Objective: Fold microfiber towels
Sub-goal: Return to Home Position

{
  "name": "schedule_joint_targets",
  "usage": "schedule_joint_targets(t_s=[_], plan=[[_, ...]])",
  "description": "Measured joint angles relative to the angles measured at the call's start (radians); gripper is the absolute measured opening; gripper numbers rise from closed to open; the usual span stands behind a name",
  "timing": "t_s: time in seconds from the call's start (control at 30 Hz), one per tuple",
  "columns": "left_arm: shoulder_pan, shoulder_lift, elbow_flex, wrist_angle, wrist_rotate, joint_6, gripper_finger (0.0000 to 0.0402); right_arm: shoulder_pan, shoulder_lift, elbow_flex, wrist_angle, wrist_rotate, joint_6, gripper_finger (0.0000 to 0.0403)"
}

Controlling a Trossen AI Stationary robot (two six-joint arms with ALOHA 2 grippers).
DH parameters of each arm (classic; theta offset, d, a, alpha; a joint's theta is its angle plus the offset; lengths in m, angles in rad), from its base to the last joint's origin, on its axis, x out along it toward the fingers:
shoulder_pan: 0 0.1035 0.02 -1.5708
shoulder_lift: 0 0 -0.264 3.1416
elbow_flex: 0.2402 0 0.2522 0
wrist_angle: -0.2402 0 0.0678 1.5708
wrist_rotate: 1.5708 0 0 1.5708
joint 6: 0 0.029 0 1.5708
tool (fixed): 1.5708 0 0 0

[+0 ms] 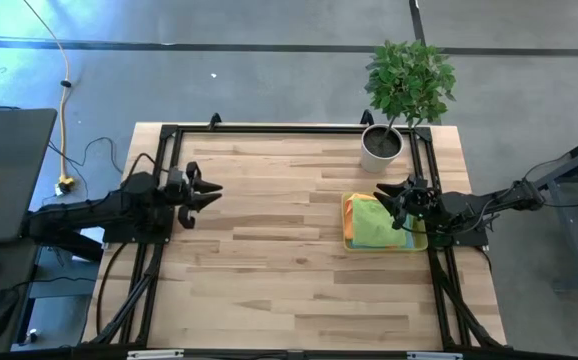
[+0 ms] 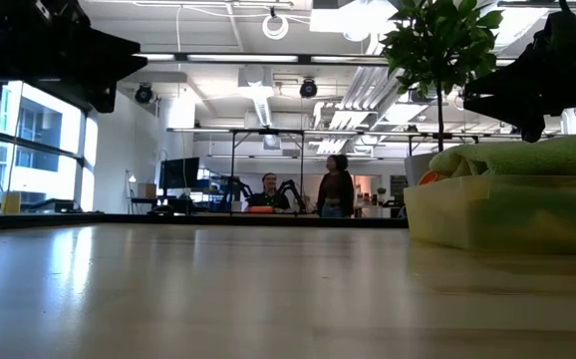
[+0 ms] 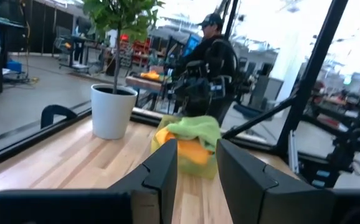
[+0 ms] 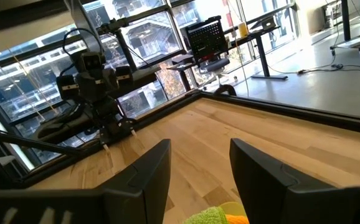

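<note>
Overhead, the right jaws hung apart and empty just above the microfiber towels point(image 1: 374, 225), green on top, stacked in the yellow bin point(image 1: 347, 215); the left jaws, also apart, sat well across the worktop point(image 1: 269, 270).

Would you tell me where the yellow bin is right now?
In the high view the yellow bin sits on the table at its right edge, beside the white pot, under the right tool.
</note>
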Motion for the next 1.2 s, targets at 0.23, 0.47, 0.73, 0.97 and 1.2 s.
schedule_joint_targets(t_s=[0.23,0.47,0.73,0.97,1.2], plan=[[0.0,-0.103,-0.037,0.001,0.0,-0.024,0.0101,0.0,0.0,0.0,0.0,0.0,0.0,0.0156],[0.0,-0.178,-0.056,0.012,0.001,-0.035,0.0101,0.0,0.0,0.0,0.0,0.0,0.001,0.0156],[0.0,-0.177,-0.056,0.131,0.001,-0.035,0.0101,0.0,0.0,0.0,0.0,0.0,-0.003,0.0156],[0.0,-0.175,-0.056,0.127,0.001,-0.035,0.0101,0.0,0.0,0.0,0.0,0.0,-0.004,0.0156],[0.0,-0.175,-0.056,0.127,0.001,-0.035,0.0101,0.0,0.0,0.0,0.0,0.0,-0.003,0.0156]])
